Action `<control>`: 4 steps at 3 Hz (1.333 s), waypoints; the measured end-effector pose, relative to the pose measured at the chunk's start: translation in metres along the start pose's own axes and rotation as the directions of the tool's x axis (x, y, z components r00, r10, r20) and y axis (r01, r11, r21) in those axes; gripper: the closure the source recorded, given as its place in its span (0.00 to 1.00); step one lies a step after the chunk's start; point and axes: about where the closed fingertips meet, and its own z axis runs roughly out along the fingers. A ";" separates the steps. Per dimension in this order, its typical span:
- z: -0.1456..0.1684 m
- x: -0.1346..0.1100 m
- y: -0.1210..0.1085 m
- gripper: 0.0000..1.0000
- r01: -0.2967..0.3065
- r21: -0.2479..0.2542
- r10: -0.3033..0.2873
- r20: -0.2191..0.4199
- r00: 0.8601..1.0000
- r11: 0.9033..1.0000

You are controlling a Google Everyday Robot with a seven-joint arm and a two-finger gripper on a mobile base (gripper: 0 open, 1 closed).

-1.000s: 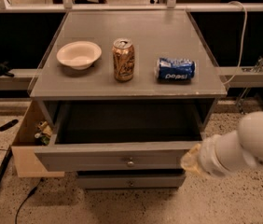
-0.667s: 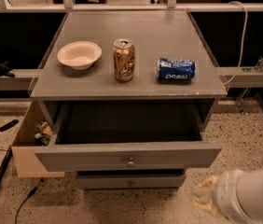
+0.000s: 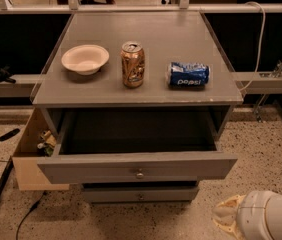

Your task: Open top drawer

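Knob [image 3: 139,174] of the top drawer [image 3: 91,166], which sits pulled well out w/ its front running 9-to-3, lies approx 10 o'clock from my gripper [image 3: 227,216], low-right and well apart, open or closed I can't tell.

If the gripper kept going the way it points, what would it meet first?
The gripper, low at bottom right, seems to point down and left, below the open grey wooden top drawer. Depth is unclear, so I can't tell what it would meet first.
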 end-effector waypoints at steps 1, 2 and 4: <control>0.006 -0.005 -0.007 0.34 0.001 -0.015 -0.001 0.012 1.000 1.000; 0.021 -0.013 -0.031 0.11 0.003 -0.035 -0.002 0.025 1.000 0.999; 0.063 -0.031 -0.111 0.00 0.048 -0.039 -0.046 0.038 0.998 0.998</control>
